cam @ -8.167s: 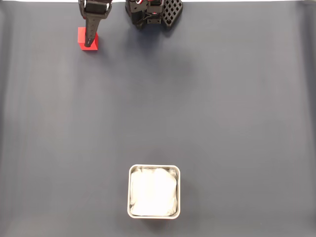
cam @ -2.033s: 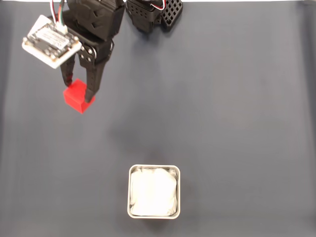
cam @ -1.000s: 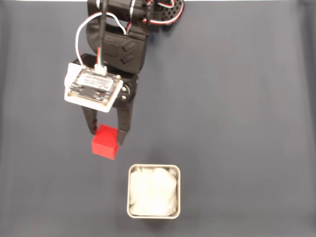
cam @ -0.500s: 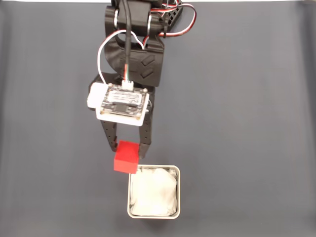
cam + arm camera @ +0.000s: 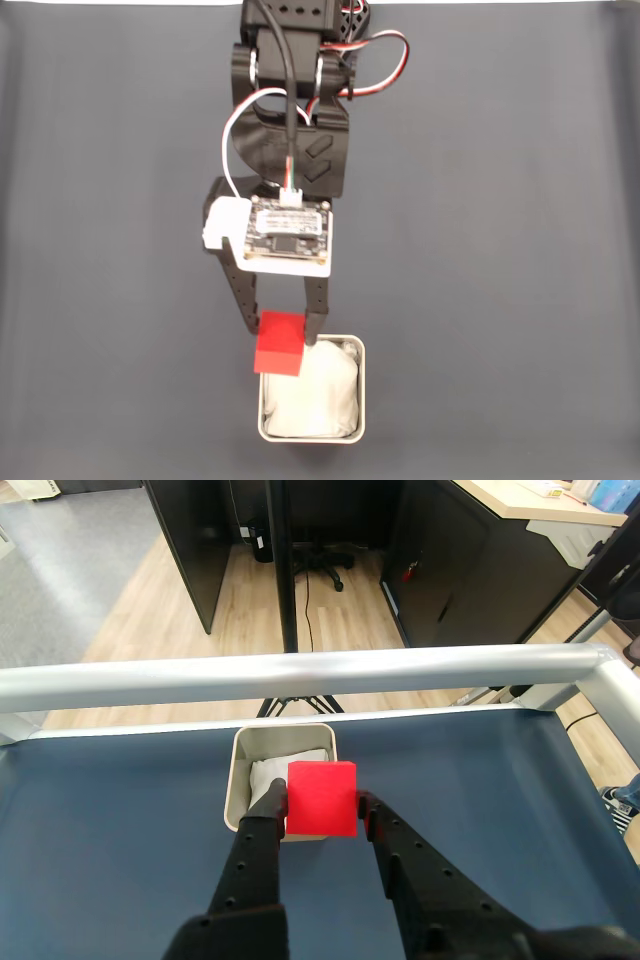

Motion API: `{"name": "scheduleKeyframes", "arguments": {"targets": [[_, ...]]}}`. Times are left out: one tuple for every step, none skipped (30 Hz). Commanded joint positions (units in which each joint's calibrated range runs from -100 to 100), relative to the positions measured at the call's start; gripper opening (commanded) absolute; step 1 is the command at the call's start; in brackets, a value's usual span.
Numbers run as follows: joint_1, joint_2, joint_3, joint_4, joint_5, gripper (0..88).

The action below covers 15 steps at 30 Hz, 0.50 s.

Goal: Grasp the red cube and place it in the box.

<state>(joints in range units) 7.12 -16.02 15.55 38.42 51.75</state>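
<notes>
- From the wrist view, nearest me, the gripper [image 5: 322, 802] has its two black fingers [image 5: 262, 820] closed only as far as the width of the red cube [image 5: 321, 798], pinching it on its left and right faces.
- The grip sits on the sides, I'd say, so the cube's underside is free to drop straight down once I let go.
- The cube hangs clear of the dark blue table [image 5: 110, 820]; nothing touches it but the fingers.
- Just beyond the cube in that view is the box [image 5: 240, 770], its white crumpled lining [image 5: 268, 773] showing to the cube's left.
- In the fixed view the cube [image 5: 279, 343] overlaps the top-left corner of the box [image 5: 361, 400], so I judge it is at the rim, not yet centred over the lining [image 5: 315, 395].
- The arm [image 5: 291, 130] stretches out from its base toward the box, with the circuit board [image 5: 287, 235] riding above the fingers.
- Farthest off in the wrist view, a silver rail [image 5: 300, 670] edges the table, then a wooden floor [image 5: 120, 600].
- My read: a little more reach before I release.
</notes>
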Motion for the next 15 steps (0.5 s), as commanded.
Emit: {"name": "scheduleKeyframes", "arguments": {"targets": [[-1.2, 0.2, -3.5, -2.4, 0.5, 11.7], [-1.4, 0.6, -3.6, -2.8, 0.5, 11.7], [-1.5, 0.9, -3.6, -3.1, 0.6, 11.7], [-1.7, 1.2, -3.6, -3.4, 0.6, 11.7], [-1.9, 1.6, -3.6, -3.8, 0.6, 11.7], [-2.0, 1.8, -3.6, -4.2, 0.7, 11.7], [-2.2, 2.1, -3.6, -4.5, 0.7, 11.7], [-2.3, 2.4, -3.6, -4.9, 0.7, 11.6], [-2.5, 2.7, -3.6, -5.3, 0.7, 11.6], [-2.6, 2.9, -3.6, -5.6, 0.8, 11.6], [-2.8, 3.2, -3.6, -5.8, 0.8, 11.6], [-3.0, 3.4, -3.6, -6.0, 0.8, 11.6], [-3.1, 3.6, -3.6, -6.3, 0.8, 11.6], [-3.3, 3.8, -3.6, -6.5, 0.8, 11.6], [-3.4, 4.0, -3.5, -6.7, 0.8, 11.6]]}}
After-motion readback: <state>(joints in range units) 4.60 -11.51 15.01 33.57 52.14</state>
